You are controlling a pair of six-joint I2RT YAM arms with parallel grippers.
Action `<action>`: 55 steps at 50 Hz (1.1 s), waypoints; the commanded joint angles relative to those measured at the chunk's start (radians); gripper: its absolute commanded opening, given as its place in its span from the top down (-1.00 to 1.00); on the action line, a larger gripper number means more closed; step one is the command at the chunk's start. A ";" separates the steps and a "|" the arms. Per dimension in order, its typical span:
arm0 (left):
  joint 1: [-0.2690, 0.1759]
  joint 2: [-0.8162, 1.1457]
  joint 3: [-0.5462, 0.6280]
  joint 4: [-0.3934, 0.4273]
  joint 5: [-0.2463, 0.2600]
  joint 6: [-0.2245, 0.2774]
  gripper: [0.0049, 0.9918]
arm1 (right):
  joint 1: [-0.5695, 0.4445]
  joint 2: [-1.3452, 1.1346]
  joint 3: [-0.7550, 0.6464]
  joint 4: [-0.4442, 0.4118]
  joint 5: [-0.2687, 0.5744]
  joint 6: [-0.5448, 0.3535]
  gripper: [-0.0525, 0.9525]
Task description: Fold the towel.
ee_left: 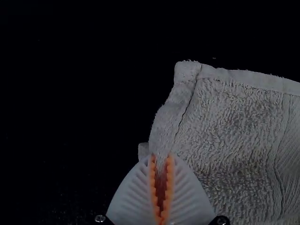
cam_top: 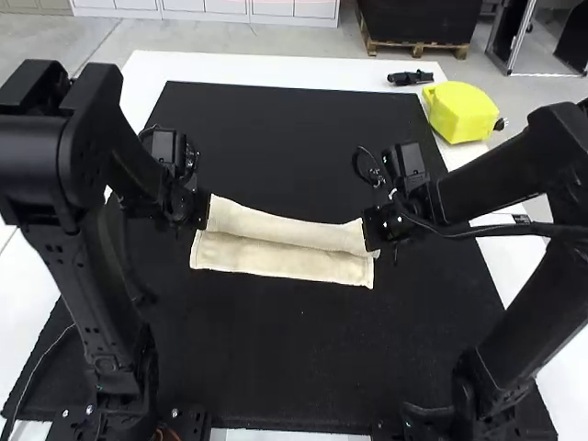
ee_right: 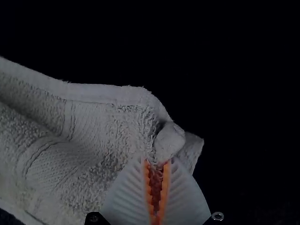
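The cream towel [cam_top: 285, 262] lies across the middle of the black mat, folded over along its length with a raised, rounded upper layer. At its left end is my left gripper [cam_top: 204, 209]; at its right end, my right gripper [cam_top: 372, 228]. In the left wrist view, my left gripper [ee_left: 161, 157] is closed on the edge of the towel [ee_left: 234, 136], pinching cloth below a corner. In the right wrist view, my right gripper [ee_right: 157, 163] pinches a bunched bit of the towel [ee_right: 89, 154] near its end, with a small flap sticking out beside the fingertips.
A black mat [cam_top: 276, 367] covers most of the white table [cam_top: 276, 66]. A yellow object [cam_top: 459, 112] stands at the far right corner, with a small black item [cam_top: 410, 78] beside it. The right arm's cable hangs over the mat's right side.
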 commanded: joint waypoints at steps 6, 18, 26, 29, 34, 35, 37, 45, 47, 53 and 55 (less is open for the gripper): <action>-0.013 -0.025 -0.032 -0.052 -0.021 0.036 0.96 | 0.015 -0.010 -0.022 -0.015 0.021 -0.016 0.93; -0.019 -0.123 -0.097 -0.075 -0.021 0.036 0.96 | 0.015 0.026 -0.031 0.002 0.014 -0.023 0.93; -0.022 -0.204 -0.138 -0.032 -0.025 0.030 0.96 | 0.015 0.032 -0.050 0.025 0.012 -0.025 0.93; -0.024 -0.218 -0.153 -0.024 -0.033 0.028 0.96 | 0.010 0.032 -0.059 0.042 0.012 -0.025 0.93; -0.025 -0.233 -0.164 -0.038 -0.035 0.016 0.96 | 0.008 0.030 -0.067 0.051 0.012 -0.025 0.93; -0.025 -0.238 -0.167 -0.040 -0.035 0.016 0.96 | 0.008 0.032 -0.065 0.051 0.012 -0.025 0.93; -0.028 -0.242 -0.169 -0.033 -0.038 0.016 0.96 | 0.008 0.032 -0.065 0.053 0.012 -0.031 0.93; -0.058 -0.238 -0.163 -0.040 -0.047 0.016 0.96 | 0.010 0.035 -0.047 0.054 0.014 -0.042 0.93; -0.074 -0.236 -0.163 -0.041 -0.053 0.016 0.96 | 0.011 0.036 -0.039 0.053 0.015 -0.042 0.93; -0.120 -0.236 -0.163 -0.056 -0.056 -0.001 0.96 | 0.011 0.038 -0.030 0.054 0.017 -0.042 0.93; -0.128 -0.236 -0.163 -0.050 -0.064 -0.010 0.96 | 0.011 0.039 -0.030 0.056 0.015 -0.042 0.93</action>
